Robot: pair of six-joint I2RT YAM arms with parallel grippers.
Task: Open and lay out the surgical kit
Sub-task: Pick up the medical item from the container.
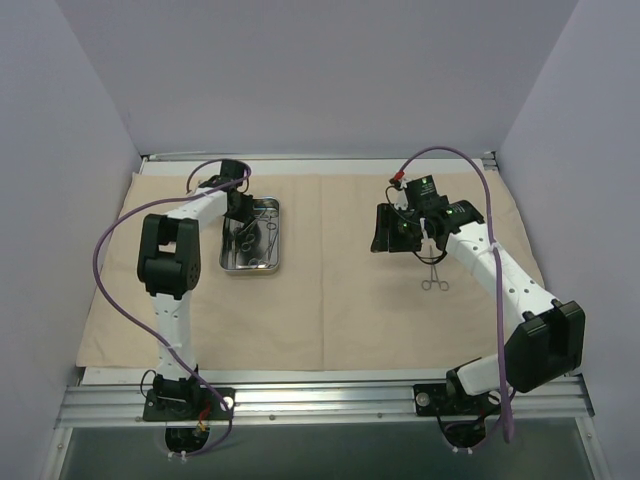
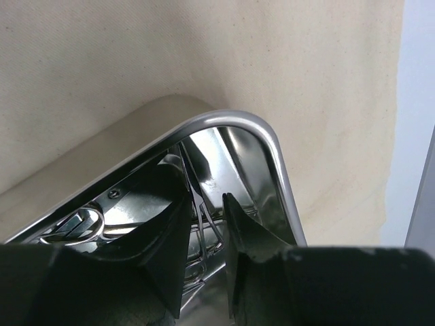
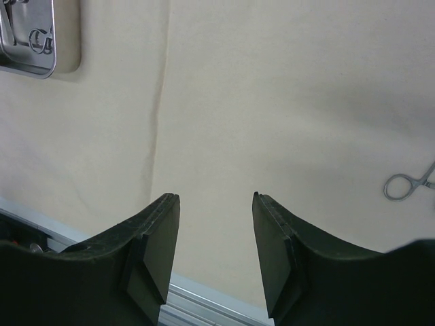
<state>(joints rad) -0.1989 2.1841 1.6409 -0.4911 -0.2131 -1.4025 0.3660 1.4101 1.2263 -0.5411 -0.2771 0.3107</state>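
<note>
The beige cloth wrap (image 1: 330,310) lies spread flat over the table, and shows in the left wrist view (image 2: 136,61) and the right wrist view (image 3: 272,102). The steel tray (image 1: 278,240) sits on its left part with several forceps (image 1: 265,222) inside. My left gripper (image 1: 243,228) reaches down into the tray (image 2: 272,142). Its jaws (image 2: 204,183) stand close together around the thin shafts of one forceps (image 2: 204,231). My right gripper (image 1: 385,235) hovers over the cloth's right half, open and empty (image 3: 216,197). One forceps (image 1: 434,276) lies on the cloth near it, at the right edge of the right wrist view (image 3: 408,185). The tray shows at the top left of that view (image 3: 41,64).
An aluminium rail (image 1: 320,400) runs along the table's near edge, also seen low in the right wrist view (image 3: 204,299). Pale walls enclose the table at the back and both sides. Purple cables (image 1: 100,270) loop off both arms.
</note>
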